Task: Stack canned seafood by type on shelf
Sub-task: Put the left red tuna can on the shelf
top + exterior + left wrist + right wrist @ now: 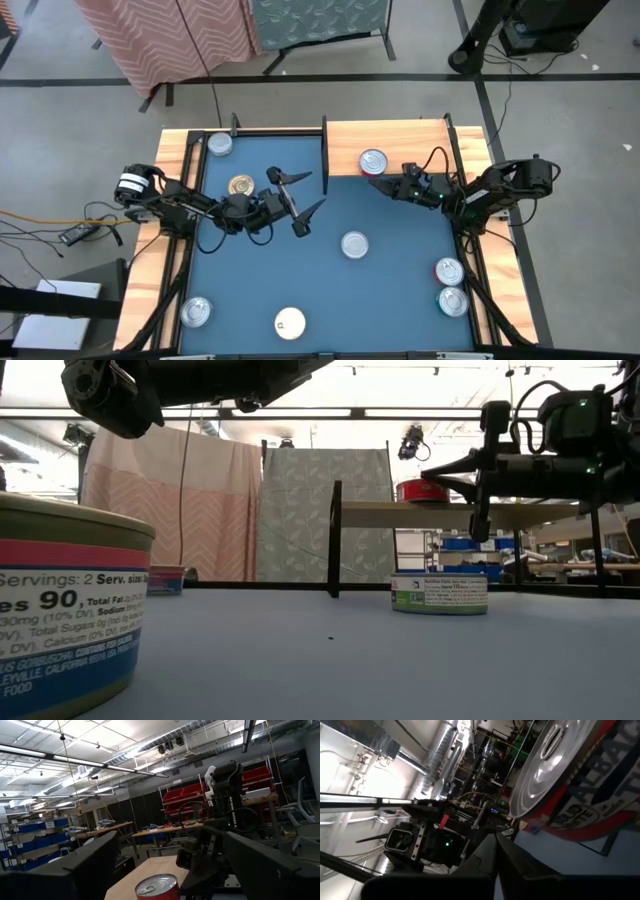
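Blue surface (390, 300): red-labelled tin (373, 162) sits on the shelf (400, 133), other tins scattered below. Your right gripper (388, 184) is beside that tin, fingers closed, empty. Your left gripper (305, 196) is mid-surface, fingers wide open.

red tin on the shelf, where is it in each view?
High: red tin on the shelf's right half, left of the right end effector.
Low: atop the plank, right of centre.
Left wrist: bottom centre.
Right wrist: fills upper right.
Shared landmark: the shelf.
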`<action>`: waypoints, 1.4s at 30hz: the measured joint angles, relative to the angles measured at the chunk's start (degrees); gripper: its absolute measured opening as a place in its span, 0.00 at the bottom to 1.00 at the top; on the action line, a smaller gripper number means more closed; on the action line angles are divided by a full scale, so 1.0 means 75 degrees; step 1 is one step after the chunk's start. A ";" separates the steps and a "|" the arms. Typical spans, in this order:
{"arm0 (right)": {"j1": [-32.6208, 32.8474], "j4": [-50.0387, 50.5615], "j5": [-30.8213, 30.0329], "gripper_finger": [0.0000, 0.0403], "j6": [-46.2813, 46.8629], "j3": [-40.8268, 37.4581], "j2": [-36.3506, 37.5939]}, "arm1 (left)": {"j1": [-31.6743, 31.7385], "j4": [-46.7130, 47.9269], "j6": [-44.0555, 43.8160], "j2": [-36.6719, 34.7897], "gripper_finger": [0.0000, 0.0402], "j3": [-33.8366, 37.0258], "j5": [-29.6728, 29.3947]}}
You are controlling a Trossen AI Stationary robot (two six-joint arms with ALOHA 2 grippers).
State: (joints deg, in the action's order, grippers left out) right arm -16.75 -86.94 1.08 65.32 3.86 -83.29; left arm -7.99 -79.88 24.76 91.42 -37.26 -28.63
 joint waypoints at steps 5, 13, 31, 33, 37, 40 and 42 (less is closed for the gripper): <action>-0.0063 0.0003 -0.0021 0.04 -0.0082 0.0000 0.0000 | 0.0000 0.0000 -0.0001 0.0000 0.90 0.0000 0.0004; -0.0094 0.0111 -0.0178 0.04 -0.0190 0.0000 0.0003 | 0.0000 0.0000 -0.0097 0.0000 0.90 0.0000 0.0028; -0.0350 0.0114 -0.0201 0.04 -0.1003 0.0000 0.0003 | 0.0000 0.0000 -0.0144 0.0000 0.90 0.0000 0.0033; -0.0355 0.0117 -0.0219 0.04 -0.1097 0.0000 0.0003 | 0.0000 0.0000 -0.0144 0.0000 0.90 0.0000 0.0033; -0.0449 0.0144 -0.0183 0.04 -0.1300 0.0000 0.0003 | 0.0000 0.0000 -0.0144 0.0000 0.90 0.0000 0.0033; -0.0481 0.0137 -0.0029 0.03 -0.1521 -0.0002 0.0002 | 0.0000 0.0000 -0.0144 0.0000 0.90 0.0000 0.0164; -0.0399 -0.0067 0.0148 0.04 -0.1825 -0.0006 -0.0006 | 0.0000 0.0000 -0.0131 0.0000 0.90 0.0000 0.0363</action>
State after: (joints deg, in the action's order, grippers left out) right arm -19.74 -87.44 2.19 51.63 3.81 -83.33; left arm -7.99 -79.88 23.79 91.42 -37.26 -25.91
